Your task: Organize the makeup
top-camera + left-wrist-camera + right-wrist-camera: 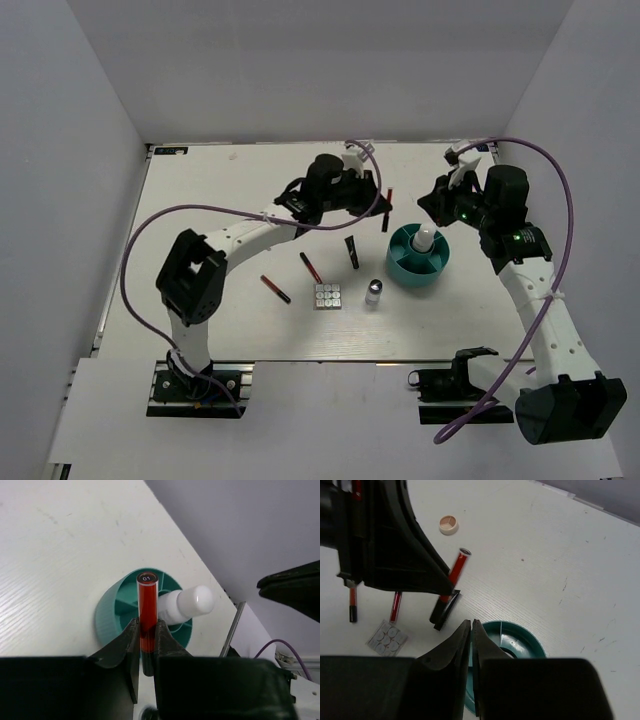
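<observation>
My left gripper (pixel 146 627) is shut on a thin red-and-black pencil (pixel 147 597), held above the table just left of the teal round tub (pixel 418 262). A white bottle (pixel 427 238) stands in the tub and leans in the left wrist view (pixel 189 604). My right gripper (pixel 471 623) is shut on nothing and hovers over the tub's rim (pixel 522 632). On the table lie two more pencils (pixel 311 266) (pixel 275 288), a black tube (pixel 352 250), a square palette (pixel 327 297), a silver-capped vial (pixel 373 292) and a peach compact (pixel 448 524).
Both grippers hang close together over the tub's far side, my left gripper (pixel 378 205) a short way from the right gripper (pixel 437 206). Purple cables loop over each arm. White walls enclose the table on three sides.
</observation>
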{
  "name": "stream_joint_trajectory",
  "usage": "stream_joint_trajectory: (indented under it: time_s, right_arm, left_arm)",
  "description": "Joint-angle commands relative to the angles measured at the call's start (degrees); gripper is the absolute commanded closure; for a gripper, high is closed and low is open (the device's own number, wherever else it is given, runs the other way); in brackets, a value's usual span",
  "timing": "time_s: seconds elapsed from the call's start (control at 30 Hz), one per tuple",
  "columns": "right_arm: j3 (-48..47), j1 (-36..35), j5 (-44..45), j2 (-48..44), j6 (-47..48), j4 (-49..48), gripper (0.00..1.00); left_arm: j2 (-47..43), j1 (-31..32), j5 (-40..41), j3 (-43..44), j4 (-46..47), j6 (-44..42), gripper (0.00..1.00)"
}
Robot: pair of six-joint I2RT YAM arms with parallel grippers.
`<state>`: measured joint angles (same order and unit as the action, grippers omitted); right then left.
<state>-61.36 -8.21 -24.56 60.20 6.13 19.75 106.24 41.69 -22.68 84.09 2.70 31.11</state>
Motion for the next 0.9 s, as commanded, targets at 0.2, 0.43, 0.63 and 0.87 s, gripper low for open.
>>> stream_joint_trajectory:
  time_s: [0.2, 0.43, 0.63, 0.87]
  right_arm:
    - [0.81, 0.74, 1.35, -2.55, -0.5, -2.61, 0.89]
    - [0.81, 1.35, 1.27, -2.73, -0.68, -2.79, 0.89]
    - [0.72, 1.61, 0.91, -2.64, -0.77, -2.87, 0.89]
    - [0.54, 1.79, 0.56, -2.2, -0.68, -2.87, 0.88]
  left_arm:
    - [9.07, 5.33, 4.39, 8.01, 5.83, -2.46, 1.0]
    - [11.1, 7.09, 6.68, 8.19, 4.95, -4.22, 0.98]
    - [11.45, 7.61, 8.17, 7.58, 3.46, -5.01, 0.83]
    - [11.45, 7.61, 7.91, 7.22, 2.14, -5.01, 0.71]
